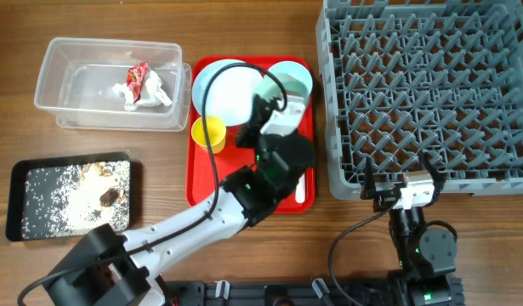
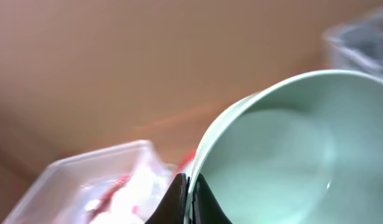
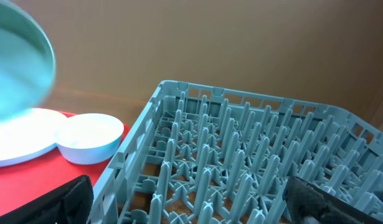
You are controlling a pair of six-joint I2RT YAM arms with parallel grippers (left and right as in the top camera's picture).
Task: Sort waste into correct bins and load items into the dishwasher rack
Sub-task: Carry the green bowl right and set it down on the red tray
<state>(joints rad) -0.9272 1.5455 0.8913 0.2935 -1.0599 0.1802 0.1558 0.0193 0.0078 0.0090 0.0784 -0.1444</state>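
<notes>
Your L fingers (image 2: 174,205) are pinched shut on the rim of the pale green bowl (image 2: 284,155), which hangs tilted above the red tray (image 1: 197,183). The rack (image 1: 329,127) lies to the R of bowl & fingers, just beside the tray, so the carry prob. goes rightward over the rack's L wall. R fingers (image 3: 70,199) stand wide w/ nothing in them at the rack's front edge: nearer the rack, but the L arm has the load.
</notes>
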